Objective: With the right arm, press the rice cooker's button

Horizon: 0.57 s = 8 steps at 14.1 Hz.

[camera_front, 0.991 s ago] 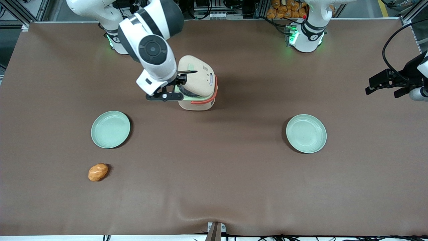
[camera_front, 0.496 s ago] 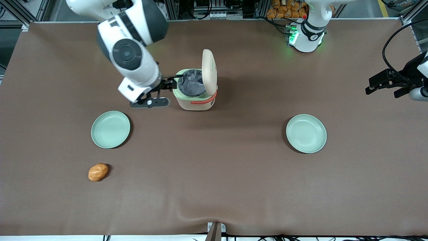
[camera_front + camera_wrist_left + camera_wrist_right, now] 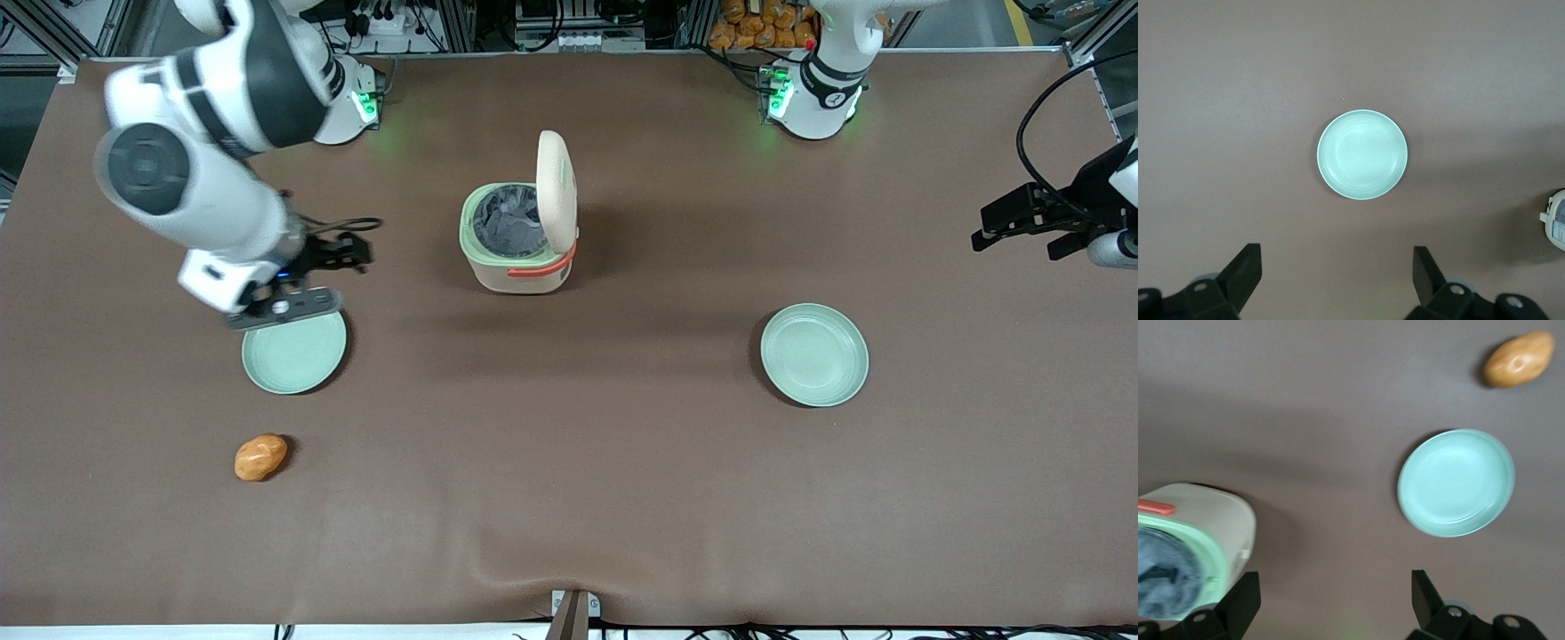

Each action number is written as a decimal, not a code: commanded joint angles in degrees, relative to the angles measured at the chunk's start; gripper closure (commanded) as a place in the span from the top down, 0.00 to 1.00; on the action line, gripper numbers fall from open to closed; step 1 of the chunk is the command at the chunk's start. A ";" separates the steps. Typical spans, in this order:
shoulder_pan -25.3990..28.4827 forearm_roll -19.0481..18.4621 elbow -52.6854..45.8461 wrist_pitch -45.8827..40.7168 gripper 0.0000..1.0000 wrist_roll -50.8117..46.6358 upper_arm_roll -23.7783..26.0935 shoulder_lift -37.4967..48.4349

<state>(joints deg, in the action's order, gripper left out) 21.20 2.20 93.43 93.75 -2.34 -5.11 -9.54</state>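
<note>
Rice cooker (image 3: 517,238) sits mid-table with its lid (image 3: 556,191) standing straight up and the grey inside showing, so I judge the button press is done and this is the pull-away step. Going left to right in the front view: the right arm (image 3: 191,191) hangs at the working arm's end of the table, and its gripper (image 3: 342,253) is well apart from the cooker, above the brown tabletop (image 3: 569,462) just over the farther rim of a pale green plate (image 3: 294,351). The wrist view shows the fingers (image 3: 1238,603) spread wide with nothing between them. An orange bread-like lump (image 3: 260,457) lies nearer the front camera than that plate. Then comes the cooker, and toward the parked arm's end a second green plate (image 3: 813,355).

Next move, as I read it: nothing more than lifting clear and parking, provided the open lid counts as success. Room looks generous here; bare cloth lies all around the cooker, and only the plate under the gripper and the table edge nearby ask for care.
</note>
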 commanded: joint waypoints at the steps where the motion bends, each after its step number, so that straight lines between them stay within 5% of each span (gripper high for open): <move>1: -4.93 -0.80 0.53 -0.85 1.00 3.13 1.06 5.13; 8: -15.82 -1.50 -8.96 -10.26 1.00 6.53 1.77 6.29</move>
<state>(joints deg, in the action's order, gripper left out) 9.34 1.53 87.30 85.28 1.41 -4.97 -2.97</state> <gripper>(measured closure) 0.000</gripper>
